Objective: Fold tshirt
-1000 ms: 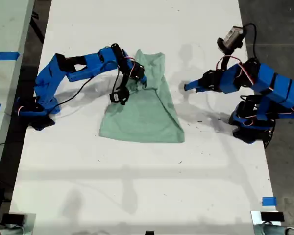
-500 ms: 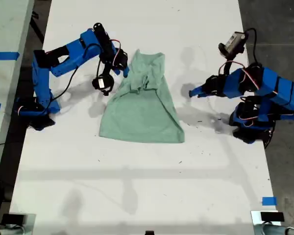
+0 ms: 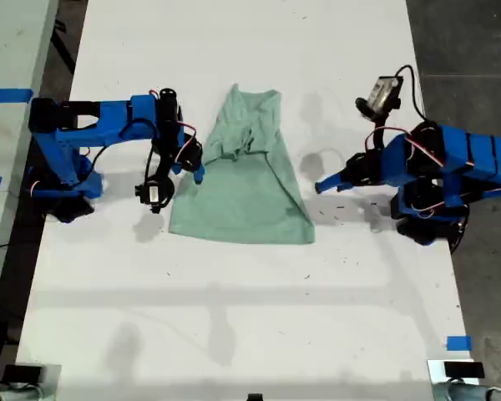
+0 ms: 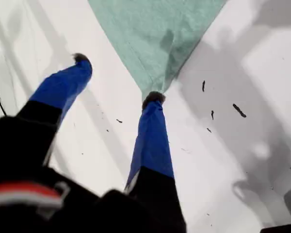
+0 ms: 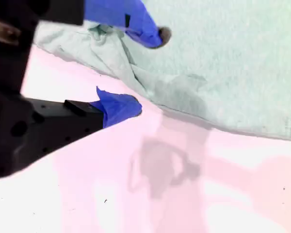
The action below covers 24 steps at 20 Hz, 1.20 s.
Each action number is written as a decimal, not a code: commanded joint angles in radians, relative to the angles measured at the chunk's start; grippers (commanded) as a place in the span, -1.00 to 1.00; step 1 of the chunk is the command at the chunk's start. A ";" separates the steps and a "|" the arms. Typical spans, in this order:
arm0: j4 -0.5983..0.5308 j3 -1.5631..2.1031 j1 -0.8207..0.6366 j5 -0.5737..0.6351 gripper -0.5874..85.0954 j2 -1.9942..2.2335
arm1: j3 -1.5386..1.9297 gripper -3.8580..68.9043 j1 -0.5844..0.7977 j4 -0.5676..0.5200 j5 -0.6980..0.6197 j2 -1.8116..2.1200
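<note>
The pale mint-green tshirt (image 3: 246, 184) lies flat on the white table (image 3: 234, 317), its sides folded in so the top is narrow, with a rumpled fold near the middle. My first gripper (image 3: 320, 185) is open beside the shirt's edge on the exterior view's right, holding nothing. In the first wrist view its fingers (image 4: 153, 131) stand apart, with a corner of the tshirt (image 4: 160, 29) just beyond one tip. My second gripper (image 3: 196, 171) is open at the shirt's edge on the exterior view's left. One finger (image 5: 140, 22) hovers over the tshirt (image 5: 223, 63), the other over bare table.
Small black specks (image 4: 238, 110) dot the table near my first gripper. A blue tape piece (image 3: 457, 342) marks the table's near corner on the exterior view's right. A side bench with blue tape (image 3: 8, 94) runs along the exterior view's left. Dark floor borders the right.
My second gripper has left the rumpled middle of the tshirt, swung away and come down to the shirt's edge on the exterior view's left. My first gripper has shifted only slightly.
</note>
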 commanded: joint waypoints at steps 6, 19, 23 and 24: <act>-0.204 0.436 0.041 -0.061 -0.48 0.508 | 0.132 -0.11 -0.040 -0.219 0.003 -0.166; -0.247 0.446 0.083 -0.081 -0.56 0.502 | 0.057 -0.94 -0.041 -0.569 0.041 -0.781; -0.252 0.443 0.095 -0.089 -0.57 0.491 | 0.028 -0.94 -0.049 -0.428 0.028 -0.710; -0.252 0.443 0.098 -0.091 -0.58 0.489 | -0.014 -0.94 -0.060 -0.327 0.017 -0.661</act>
